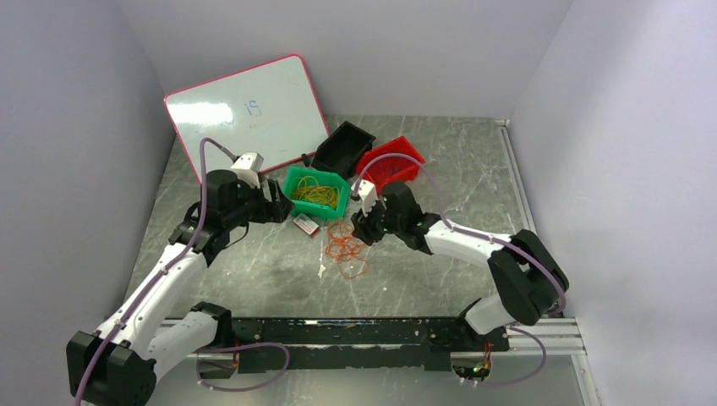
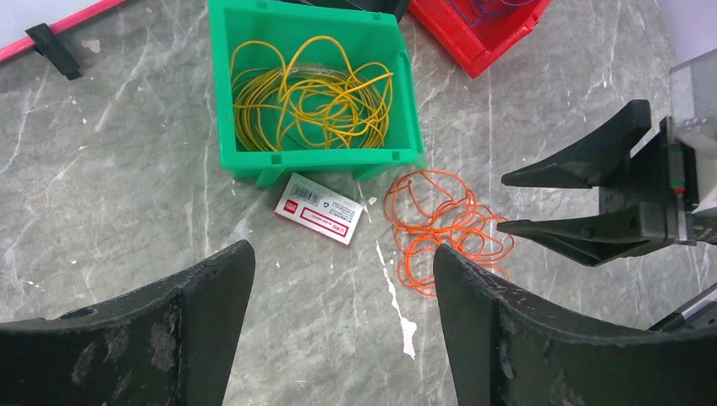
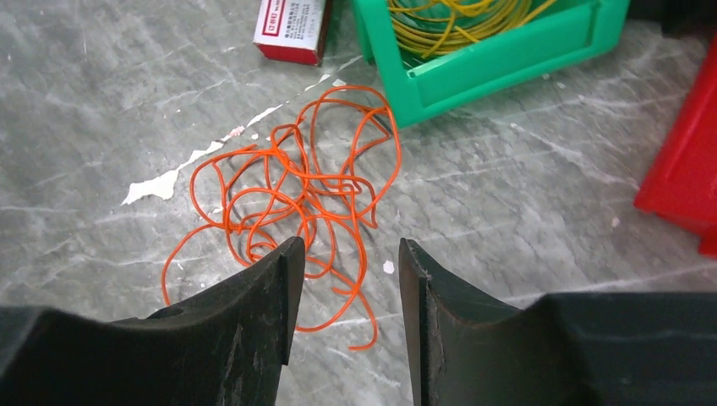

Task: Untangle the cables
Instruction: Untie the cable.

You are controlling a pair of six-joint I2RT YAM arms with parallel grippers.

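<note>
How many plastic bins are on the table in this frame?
3. The green bin, holding yellow cables, sits in front; the black bin is behind it; the red bin is right of the black one. None seems hidden.

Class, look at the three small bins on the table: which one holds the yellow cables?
The green bin, the front one of the three: yellow cables lie coiled inside it. The black bin and the red bin behind it show no yellow.
</note>
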